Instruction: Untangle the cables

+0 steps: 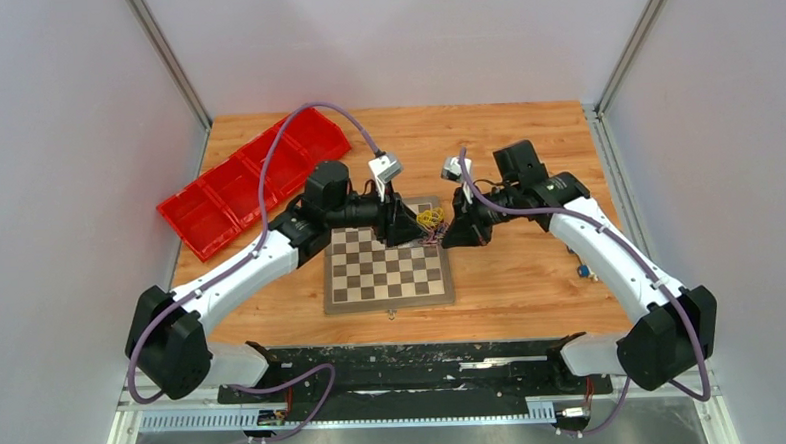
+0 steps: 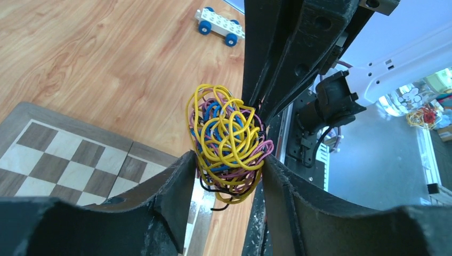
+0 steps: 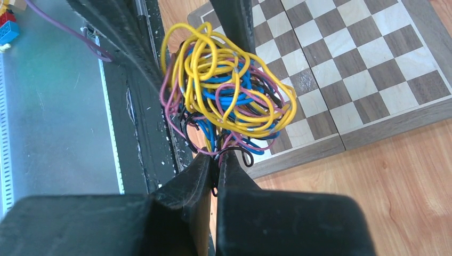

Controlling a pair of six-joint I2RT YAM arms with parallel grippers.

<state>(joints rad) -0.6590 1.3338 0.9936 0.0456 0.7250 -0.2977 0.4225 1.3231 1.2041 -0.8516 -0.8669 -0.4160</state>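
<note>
Jaws from both sides on one knot: the right jaws are pressed shut on a few black and purple strands at the lower end of the cables (image 3: 229,90). The left jaws stand partly open around the same wad, one finger at each flank (whether they squeeze it or merely brush it cannot be told). The wad appears to hang clear of the surface between the two arms. It is above the far right corner of the chessboard (image 1: 386,272), which lies on the wooden tabletop (image 1: 512,297). Yellow loops wrap the outside, with blue, purple-pink and black threaded through the core. No strand is drawn out on its own, and none lies apart on the board or the wood. Judged from that, the untangling has barely begun: the bundle is lifted and held, but every colour has yet to be pulled free. Farther out, a red tray (image 1: 237,189) sits at the far left of the tabletop and a toy car (image 2: 219,25) to the right, both well apart from the work.
</note>
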